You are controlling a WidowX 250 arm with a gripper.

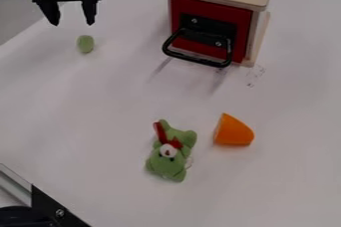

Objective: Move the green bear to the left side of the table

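My gripper (pixel 73 21) hangs over the table's upper left part, its two fingers spread apart with nothing between them. The green bear (pixel 169 164), a small plush with a red ribbon and a white muzzle, lies on the white table (pixel 86 121) in the lower middle of the view. A wide stretch of tabletop separates it from the gripper, which is farther up and to the left.
An orange, cut-looking piece (pixel 233 130) lies right of the bear. Just below the gripper is a small green oval object (pixel 85 44). A wooden box with a red front (pixel 206 17) and black handle stands at the top. The table's edge runs along the lower left.
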